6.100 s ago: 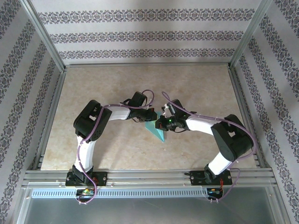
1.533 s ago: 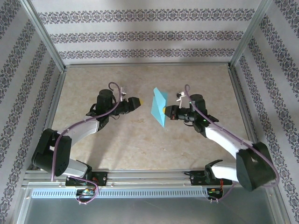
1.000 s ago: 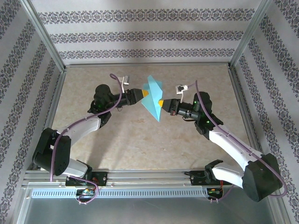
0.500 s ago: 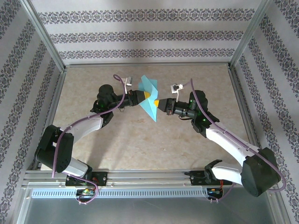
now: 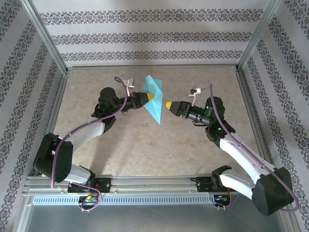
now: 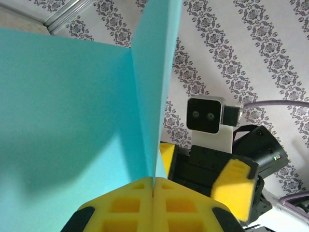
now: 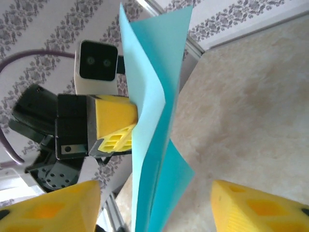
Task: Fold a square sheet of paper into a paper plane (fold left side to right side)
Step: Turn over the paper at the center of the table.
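**Item.** A thin, plain teal-blue sheet of paper (image 5: pixel 155 112), folded along a lengthwise crease. Its layers splay open at the far end and narrow to a point at the near end.

**Position.** The sheet is held in the air above the beige marbled counter (image 5: pixel 120 145). It is over the counter's middle, nearer the far edge than the near edge, and stands roughly on edge.

**Left fingers** (image 5: pixel 150 96). The yellow pads are pressed together and clamped on the sheet from its left side, about midway along its length. In the left wrist view the two pads (image 6: pixel 152 205) meet flush, with the paper (image 6: pixel 63 106) pinched in the seam between them. One panel spreads away to the left. Another rises edge-on straight up from the seam.

**Right fingers** (image 5: pixel 169 105). These are spread apart and hold nothing. They are just beside the sheet's right side, with the tips pointing at it across a visible gap. In the right wrist view the two yellow fingers (image 7: pixel 53 208) stand wide at the lower corners. The sheet (image 7: pixel 154 96) stands upright beyond them and touches neither.
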